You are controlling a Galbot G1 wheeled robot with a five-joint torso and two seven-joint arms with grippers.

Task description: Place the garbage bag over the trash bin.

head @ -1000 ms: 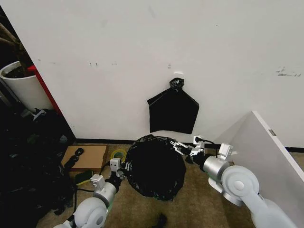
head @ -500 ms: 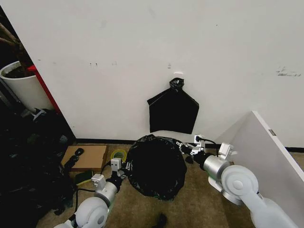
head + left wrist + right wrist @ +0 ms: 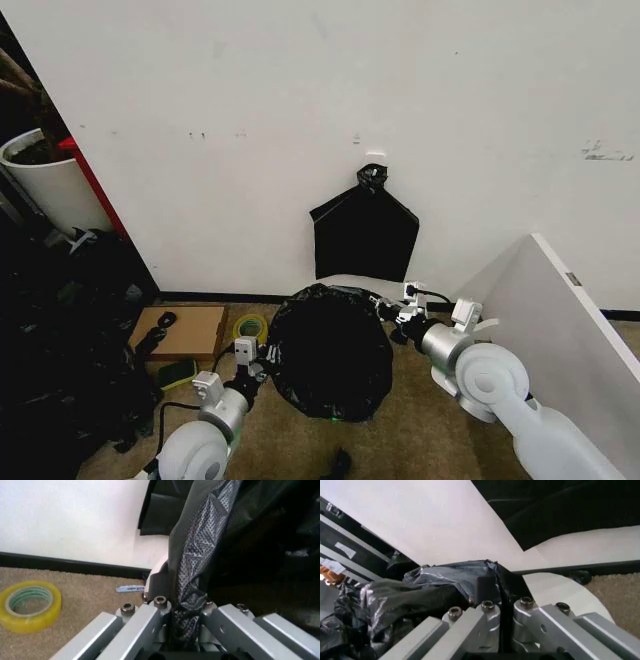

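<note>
Black, glossy plastic is spreading wide over the trash bin (image 3: 570, 592), whose white rim is peeking out at the wall side, so the garbage bag (image 3: 330, 352) is draped over the bin on the carpeted floor just in front of the wall. The left gripper (image 3: 262, 357) is pinching the bag's left edge, its fingers (image 3: 145, 620) closing tight on a strip of the film. The right gripper (image 3: 385, 310) is clamping the bag's far right edge the same way, fingers (image 3: 485, 617) pressing on a black fold. Around the bin, a yellow tape roll (image 3: 249, 326) and a flat cardboard box (image 3: 182, 331) are lying to the left. A flat black bundle (image 3: 364, 238) is hanging on the wall behind, and a slanted white panel (image 3: 560, 320) is crowding the right arm.
</note>
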